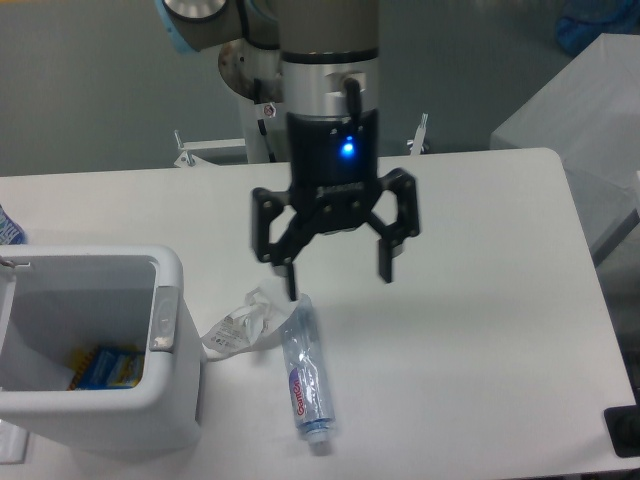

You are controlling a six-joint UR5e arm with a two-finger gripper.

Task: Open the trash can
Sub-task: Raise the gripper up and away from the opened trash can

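Note:
The trash can (pixel 175 400) is a large white rectangular bin at the front left of the table. Its top stands open and I can see inside, where a blue and yellow packet (pixel 108 367) lies on the bottom. A grey button strip (pixel 164 320) sits on its right rim. The lid shows only as a sliver at the far left edge (pixel 6 300). My gripper (pixel 338 282) hangs open and empty high above the table, to the right of the can.
A clear plastic bottle (pixel 303 375) lies on the table right of the can, with a crumpled clear wrapper (pixel 240 322) beside it. The white table's right edge (pixel 600 300) is near. A dark object (pixel 625 430) sits at the front right corner.

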